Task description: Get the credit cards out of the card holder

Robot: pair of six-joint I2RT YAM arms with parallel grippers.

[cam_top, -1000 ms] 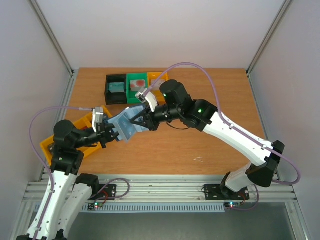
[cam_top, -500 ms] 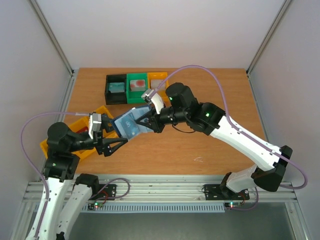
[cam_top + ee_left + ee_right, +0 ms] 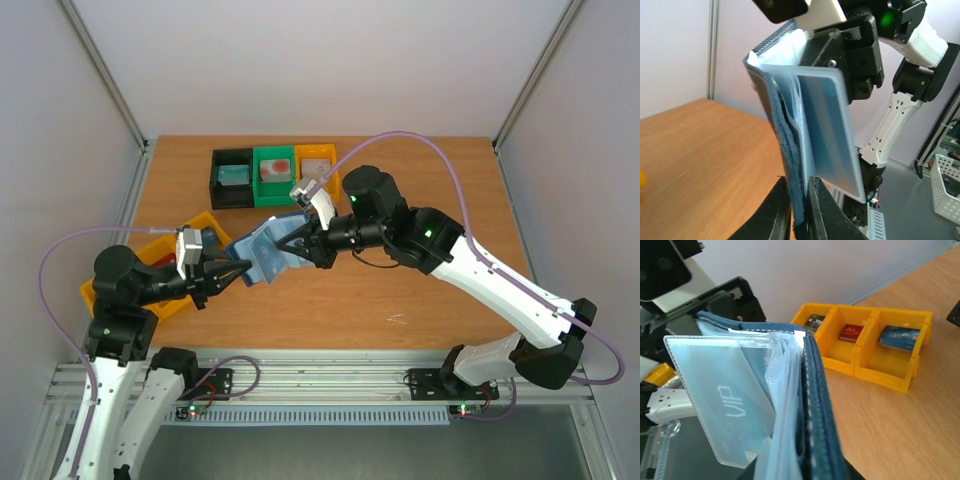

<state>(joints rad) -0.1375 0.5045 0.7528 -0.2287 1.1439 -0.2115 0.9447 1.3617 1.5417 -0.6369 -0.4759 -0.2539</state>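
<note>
- The card holder (image 3: 262, 252) is hanging off the bench (image 3: 400, 290), stretched between my two claws over the left-centre of the board.
- It is standing on edge in the left wrist view, with the slate-blue cover toward the left and the pale pocket pages fanning open beside it.
- One clear pocket page is sticking out from the rest and carrying a pale blue card (image 3: 732, 400) marked "VIP". The card is sitting fully inside the sleeve.
- My left claw (image 3: 799, 192) is pressing together on the lower edge of the cover, one finger on each side of the fabric.
- My right claw (image 3: 292, 243) is clamping the opposite edge of the holder. Its fingers are mostly hiding behind the cover in its own wrist view.
- The three-part yellow bin (image 3: 875, 377) is sitting on the bench at the left, beyond the holder. It is holding a dark card (image 3: 815, 321), a red card (image 3: 851, 332) and a blue card (image 3: 897, 336), one to each compartment.
- At the far edge of the bench a black bin (image 3: 215, 175), a green bin (image 3: 265, 195) and a small yellow bin (image 3: 315, 149) are sitting side by side and touching.
</note>
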